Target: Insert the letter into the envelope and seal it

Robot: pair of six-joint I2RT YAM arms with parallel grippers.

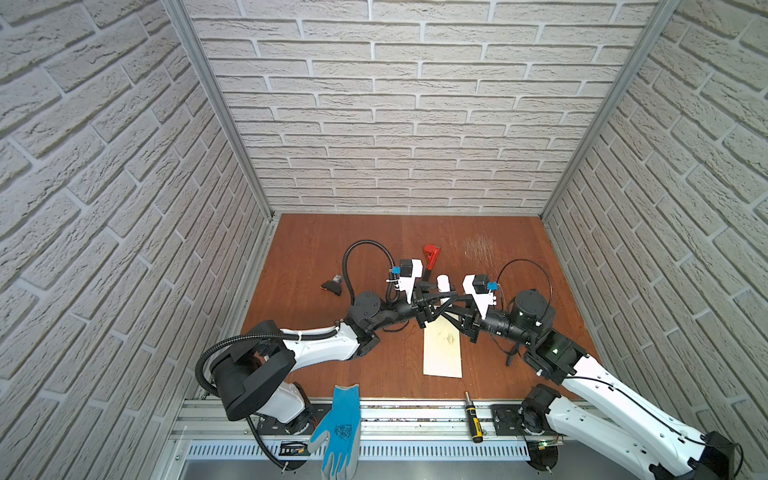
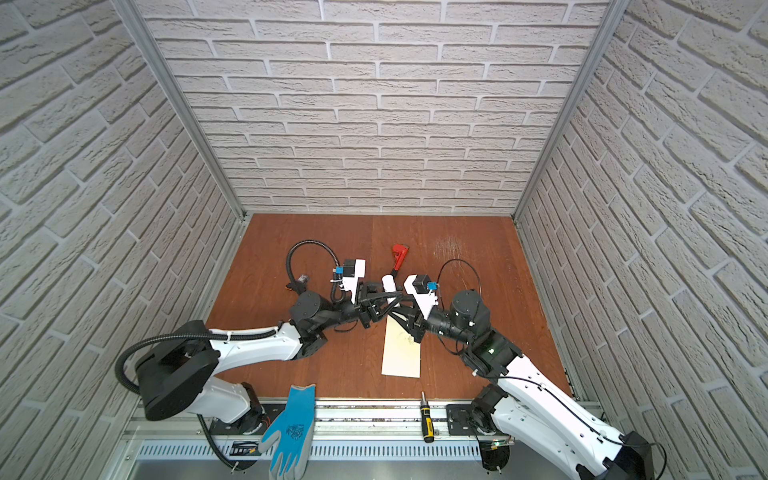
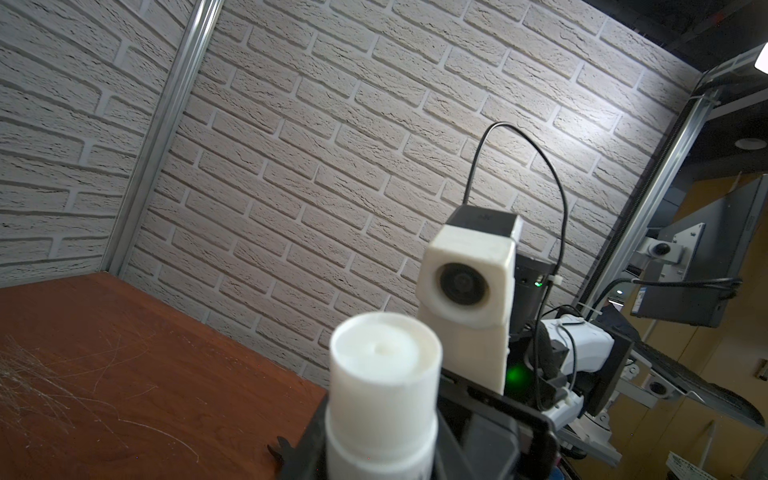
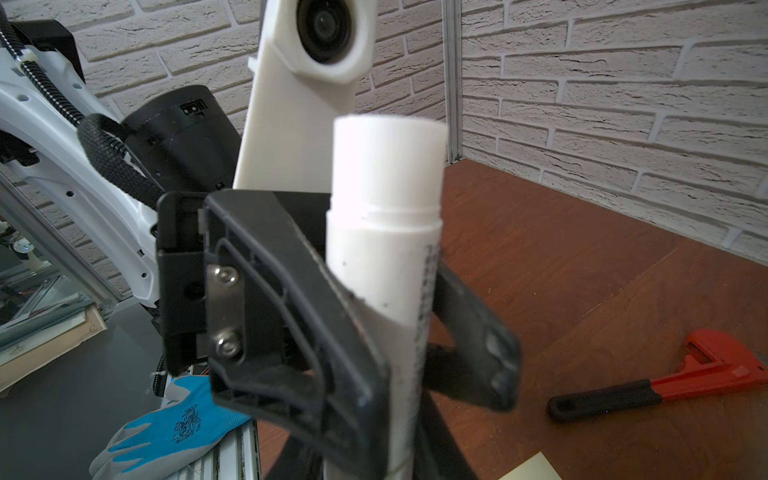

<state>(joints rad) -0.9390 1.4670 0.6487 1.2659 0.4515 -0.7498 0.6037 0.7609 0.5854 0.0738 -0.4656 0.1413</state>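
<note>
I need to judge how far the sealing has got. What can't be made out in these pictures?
Letter: in no view; whether it lies inside the envelope cannot be told.
Envelope's flap end: hidden in both top views under the left pincer and right pincer.
Glue stick: lower end cut off by the right wrist view's edge; blurred in the left wrist view.
Small black object: too small to identify.

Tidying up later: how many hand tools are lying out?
2: a black-handled red pipe wrench at the wooden table's back, a black-and-yellow screwdriver on the front metal rail. Others may be hidden.
</note>
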